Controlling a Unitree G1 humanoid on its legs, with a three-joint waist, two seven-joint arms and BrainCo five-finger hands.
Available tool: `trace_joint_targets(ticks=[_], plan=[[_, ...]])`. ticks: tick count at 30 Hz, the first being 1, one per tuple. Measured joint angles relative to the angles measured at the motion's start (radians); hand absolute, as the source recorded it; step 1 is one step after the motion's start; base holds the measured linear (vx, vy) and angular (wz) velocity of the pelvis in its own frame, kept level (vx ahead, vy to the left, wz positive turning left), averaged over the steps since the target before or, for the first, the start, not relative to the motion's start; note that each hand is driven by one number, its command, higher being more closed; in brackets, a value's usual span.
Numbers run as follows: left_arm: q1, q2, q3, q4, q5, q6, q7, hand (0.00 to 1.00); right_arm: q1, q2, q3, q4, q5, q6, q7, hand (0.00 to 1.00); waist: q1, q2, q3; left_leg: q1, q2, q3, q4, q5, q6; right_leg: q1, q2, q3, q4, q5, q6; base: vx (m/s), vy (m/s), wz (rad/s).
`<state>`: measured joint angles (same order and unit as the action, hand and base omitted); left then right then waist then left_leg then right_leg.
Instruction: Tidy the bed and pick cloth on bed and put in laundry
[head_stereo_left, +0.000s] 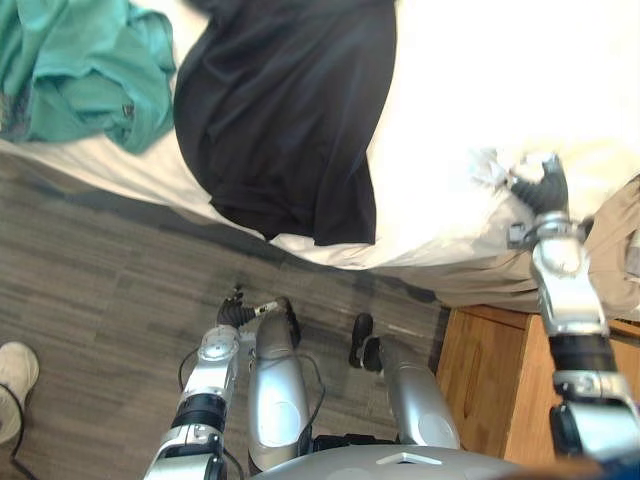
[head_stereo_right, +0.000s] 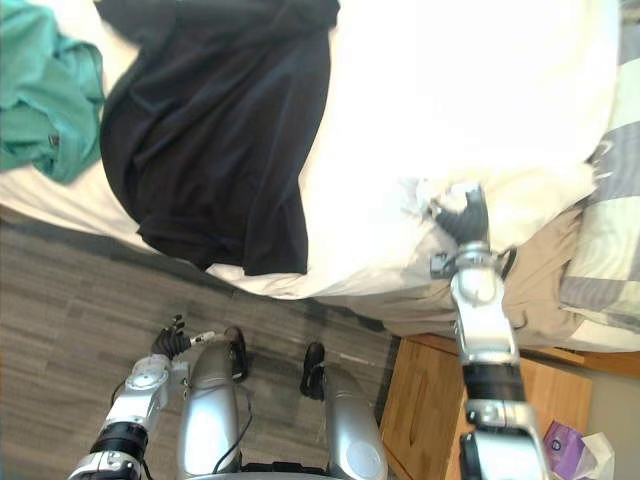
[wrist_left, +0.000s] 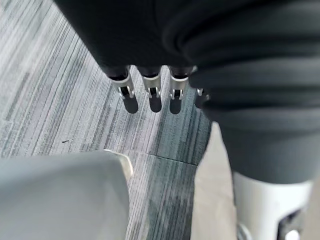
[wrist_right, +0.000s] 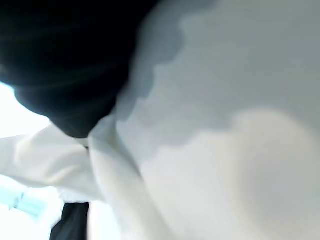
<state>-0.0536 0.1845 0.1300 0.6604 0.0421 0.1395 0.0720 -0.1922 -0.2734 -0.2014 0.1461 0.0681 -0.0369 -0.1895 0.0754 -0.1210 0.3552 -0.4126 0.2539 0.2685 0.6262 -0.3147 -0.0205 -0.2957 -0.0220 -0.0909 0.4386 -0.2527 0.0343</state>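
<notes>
A black cloth (head_stereo_left: 290, 110) lies spread on the bed's white sheet (head_stereo_left: 480, 70) and hangs over its near edge. A teal cloth (head_stereo_left: 80, 70) is crumpled at the bed's left end. My right hand (head_stereo_left: 540, 188) reaches onto the sheet near the bed's right end, and the white sheet bunches into wrinkles (head_stereo_right: 420, 195) right at its fingers. Seen from the right wrist, a white fold (wrist_right: 105, 165) is pressed against the dark cover. My left hand (head_stereo_left: 232, 312) hangs low over the grey floor, with straight fingers (wrist_left: 150, 95) that hold nothing.
A tan cover (head_stereo_right: 540, 270) hangs below the sheet at the right, beside a striped pillow (head_stereo_right: 610, 240). A wooden nightstand (head_stereo_left: 490, 380) stands by my right arm, with a purple pack (head_stereo_right: 565, 440) near it. A person's white shoe (head_stereo_left: 15, 375) rests on the floor at left.
</notes>
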Motion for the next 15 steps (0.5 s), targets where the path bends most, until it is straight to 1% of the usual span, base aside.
trace_joint_targets(ticks=[1, 2, 3, 4, 5, 6, 7, 8, 9, 11, 12, 13, 15], plan=[[0.026, -0.002, -0.011, 0.017, 0.017, 0.003, 0.000, 0.00, 0.045, 0.028, -0.008, 0.005, 0.008, -0.016, -0.011, 1.00, -0.017, 0.000, -0.028, 0.035, -0.009, 0.009, -0.038, 0.008, -0.002, 0.033, -0.001, 0.005, -0.040, 0.014, 0.002, 0.16, -0.013, -0.19], [0.050, -0.009, -0.013, 0.045, 0.024, 0.005, 0.000, 0.00, 0.088, 0.059, -0.023, 0.015, 0.057, -0.047, -0.017, 0.00, -0.027, -0.001, -0.049, 0.088, -0.020, 0.035, -0.089, 0.023, -0.006, 0.071, -0.004, 0.026, -0.086, 0.034, 0.008, 0.14, -0.007, -0.25], [0.060, -0.012, -0.013, 0.056, 0.026, 0.006, 0.000, 0.00, 0.103, 0.072, -0.030, 0.023, 0.095, -0.069, -0.018, 0.00, -0.032, 0.000, -0.060, 0.105, -0.025, 0.045, -0.108, 0.028, -0.005, 0.083, -0.007, 0.032, -0.103, 0.040, 0.008, 0.13, 0.009, -0.32], [0.076, -0.022, -0.014, 0.078, 0.026, 0.007, 0.001, 0.00, 0.136, 0.097, -0.046, 0.032, 0.176, -0.113, -0.018, 0.00, -0.045, 0.007, -0.081, 0.136, -0.038, 0.062, -0.142, 0.039, -0.004, 0.104, -0.013, 0.044, -0.135, 0.054, 0.011, 0.10, 0.022, -0.25], [0.098, -0.039, -0.013, 0.102, 0.028, 0.008, 0.006, 0.00, 0.175, 0.149, -0.072, 0.035, 0.275, -0.157, -0.014, 0.00, -0.063, 0.019, -0.101, 0.176, -0.049, 0.082, -0.185, 0.049, -0.004, 0.134, -0.018, 0.055, -0.173, 0.073, 0.015, 0.11, 0.027, -0.25], [0.103, -0.046, -0.010, 0.109, 0.026, 0.006, 0.011, 0.00, 0.187, 0.172, -0.083, 0.035, 0.307, -0.178, -0.011, 0.00, -0.067, 0.025, -0.104, 0.194, -0.052, 0.089, -0.200, 0.052, -0.005, 0.147, -0.018, 0.061, -0.185, 0.080, 0.017, 0.08, 0.025, -0.32], [0.114, -0.053, -0.011, 0.117, 0.026, 0.005, 0.023, 0.00, 0.213, 0.227, -0.107, 0.035, 0.351, -0.212, -0.009, 0.00, -0.069, 0.033, -0.114, 0.234, -0.061, 0.112, -0.231, 0.059, -0.006, 0.171, -0.021, 0.080, -0.204, 0.089, 0.023, 0.05, 0.020, -0.38], [0.130, -0.059, -0.013, 0.128, 0.026, 0.002, 0.024, 0.00, 0.249, 0.274, -0.124, 0.038, 0.384, -0.241, -0.009, 0.00, -0.078, 0.042, -0.137, 0.266, -0.072, 0.132, -0.261, 0.064, -0.005, 0.189, -0.027, 0.096, -0.220, 0.090, 0.024, 0.06, 0.024, -0.42], [0.140, -0.067, -0.012, 0.143, 0.026, 0.000, 0.024, 0.00, 0.279, 0.302, -0.139, 0.045, 0.403, -0.260, -0.008, 0.00, -0.088, 0.055, -0.157, 0.290, -0.083, 0.144, -0.283, 0.071, -0.006, 0.202, -0.035, 0.105, -0.231, 0.092, 0.028, 0.07, 0.030, -0.36], [0.159, -0.094, -0.011, 0.169, 0.025, -0.007, 0.023, 0.00, 0.332, 0.324, -0.160, 0.079, 0.439, -0.294, -0.010, 0.00, -0.103, 0.086, -0.189, 0.350, -0.104, 0.178, -0.339, 0.085, -0.004, 0.225, -0.046, 0.116, -0.239, 0.099, 0.039, 0.06, 0.037, -0.35], [0.170, -0.103, -0.011, 0.184, 0.024, -0.016, 0.022, 0.00, 0.356, 0.341, -0.195, 0.103, 0.465, -0.312, -0.013, 0.00, -0.114, 0.104, -0.203, 0.389, -0.116, 0.195, -0.373, 0.089, -0.005, 0.250, -0.051, 0.130, -0.252, 0.100, 0.041, 0.04, 0.036, -0.32], [0.173, -0.104, -0.010, 0.190, 0.023, -0.020, 0.021, 0.00, 0.358, 0.346, -0.211, 0.119, 0.485, -0.320, -0.013, 0.00, -0.118, 0.110, -0.207, 0.404, -0.118, 0.204, -0.383, 0.092, -0.006, 0.257, -0.052, 0.135, -0.255, 0.101, 0.043, 0.03, 0.037, -0.37], [0.198, -0.106, -0.009, 0.197, 0.017, -0.035, 0.017, 0.00, 0.388, 0.346, -0.288, 0.211, 0.572, -0.329, -0.009, 0.00, -0.130, 0.120, -0.233, 0.457, -0.129, 0.238, -0.435, 0.109, -0.013, 0.275, -0.052, 0.156, -0.265, 0.103, 0.045, 0.01, 0.012, -0.38]])
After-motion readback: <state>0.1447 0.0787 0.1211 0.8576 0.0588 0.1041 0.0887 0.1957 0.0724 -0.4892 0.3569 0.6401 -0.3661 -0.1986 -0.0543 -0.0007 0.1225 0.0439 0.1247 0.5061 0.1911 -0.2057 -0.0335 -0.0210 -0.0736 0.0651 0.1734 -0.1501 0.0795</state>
